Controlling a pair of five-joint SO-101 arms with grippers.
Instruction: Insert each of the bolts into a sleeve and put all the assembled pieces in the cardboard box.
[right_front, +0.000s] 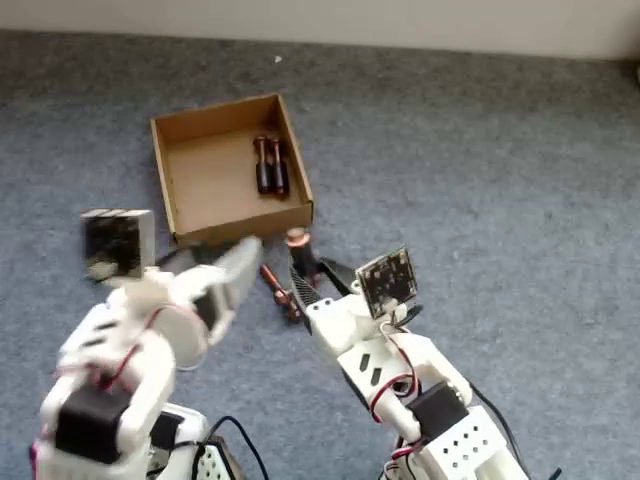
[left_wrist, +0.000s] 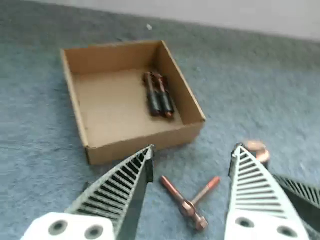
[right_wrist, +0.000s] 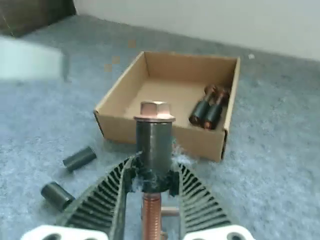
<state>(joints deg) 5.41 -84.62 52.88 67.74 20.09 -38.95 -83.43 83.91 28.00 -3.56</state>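
Observation:
My right gripper (right_wrist: 152, 180) is shut on a dark sleeve (right_wrist: 155, 142) with a copper bolt (right_wrist: 156, 110) through it, held upright just in front of the cardboard box (right_wrist: 122, 127). In the high view this piece (right_front: 299, 252) stands by the box's near wall (right_front: 245, 228). Two assembled pieces (right_front: 270, 166) lie inside the box. My left gripper (left_wrist: 194, 155) hangs open above two loose copper bolts (left_wrist: 186, 198) that lie crossed on the carpet. Two loose sleeves (right_wrist: 80, 157) (right_wrist: 56, 194) lie on the carpet beside my right gripper.
Everything rests on grey carpet (right_front: 480, 160). The two arms' bases stand close together at the near edge, with the left arm's camera block (right_front: 117, 243) raised beside the box. A pale wall runs along the far side (right_front: 400, 20).

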